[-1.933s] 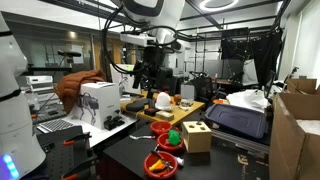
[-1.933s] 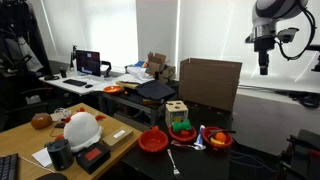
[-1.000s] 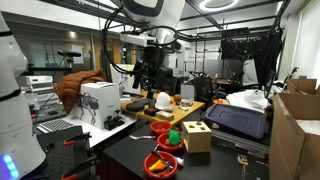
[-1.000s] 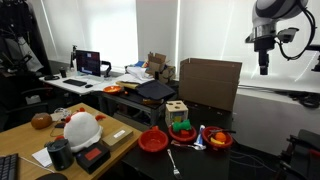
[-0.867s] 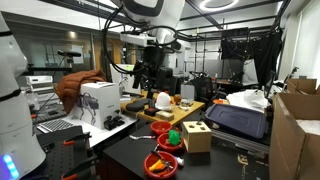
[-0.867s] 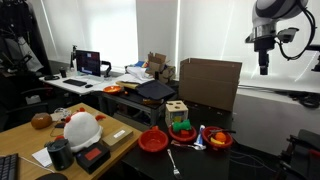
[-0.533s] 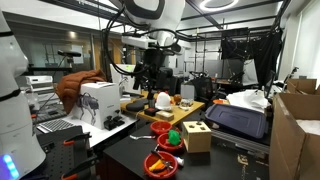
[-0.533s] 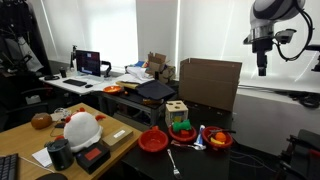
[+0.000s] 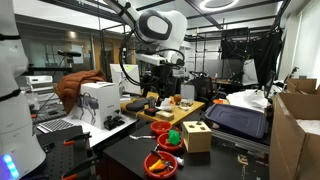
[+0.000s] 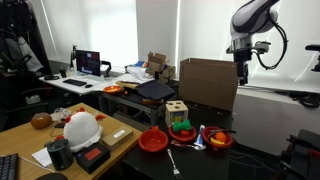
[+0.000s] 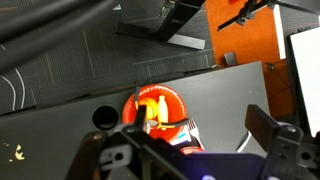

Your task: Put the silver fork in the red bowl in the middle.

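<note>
The silver fork [image 10: 173, 160] lies flat on the dark table in front of the red bowls; in an exterior view it is a thin pale line [image 9: 141, 136]. Three red bowls stand in a row. The middle red bowl [image 10: 184, 134] holds a green item and also shows in an exterior view [image 9: 166, 150]. My gripper [image 10: 243, 74] hangs high above and behind the bowls, far from the fork, and also shows in an exterior view [image 9: 160, 88]. In the wrist view its fingers [image 11: 190, 150] are spread wide and empty above a red bowl [image 11: 155, 98] with yellow items.
A wooden block box [image 10: 177, 109] stands behind the bowls. A large cardboard box [image 10: 209, 82] is behind that. A dark plastic lid, a white plush toy [image 10: 81, 128] and desk clutter surround the table. Orange panels [image 11: 260, 35] lie beyond the table in the wrist view.
The arm has swung sideways and come lower, toward the area above the bowls. The fork and bowls have not moved.
</note>
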Controlling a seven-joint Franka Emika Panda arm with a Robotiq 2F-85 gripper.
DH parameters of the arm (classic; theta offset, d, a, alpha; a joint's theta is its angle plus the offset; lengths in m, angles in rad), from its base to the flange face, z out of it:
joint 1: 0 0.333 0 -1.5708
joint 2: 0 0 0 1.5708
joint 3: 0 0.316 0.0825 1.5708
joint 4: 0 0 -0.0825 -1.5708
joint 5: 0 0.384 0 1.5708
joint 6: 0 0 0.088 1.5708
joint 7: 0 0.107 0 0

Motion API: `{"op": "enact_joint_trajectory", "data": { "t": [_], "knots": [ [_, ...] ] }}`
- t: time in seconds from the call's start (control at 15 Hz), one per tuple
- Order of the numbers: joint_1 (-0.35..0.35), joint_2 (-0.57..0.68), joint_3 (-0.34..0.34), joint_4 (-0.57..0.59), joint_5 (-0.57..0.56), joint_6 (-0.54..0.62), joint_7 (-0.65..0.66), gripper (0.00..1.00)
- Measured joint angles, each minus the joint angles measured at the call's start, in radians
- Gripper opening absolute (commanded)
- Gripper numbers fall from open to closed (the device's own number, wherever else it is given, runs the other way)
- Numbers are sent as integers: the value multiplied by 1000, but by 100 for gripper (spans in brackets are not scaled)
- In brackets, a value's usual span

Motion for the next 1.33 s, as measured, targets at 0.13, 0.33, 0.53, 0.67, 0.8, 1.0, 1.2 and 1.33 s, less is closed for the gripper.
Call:
{"op": "enact_joint_trajectory", "data": {
  "t": [0.13, 0.33, 0.53, 0.67, 0.8, 1.0, 1.2, 1.33],
  "knots": [
    [2, 63, 39, 37, 20, 48, 28, 100],
    [5, 162, 99, 107, 60, 120, 83, 100],
    [13, 258, 146, 181, 70, 178, 148, 100],
    [24, 320, 172, 229, 70, 198, 187, 100],
    [43, 383, 190, 275, 65, 208, 224, 100],
    [88, 481, 209, 336, 33, 218, 279, 100],
    [135, 575, 213, 402, -4, 224, 335, 100],
    [159, 631, 214, 451, -25, 225, 363, 100]
  ]
}}
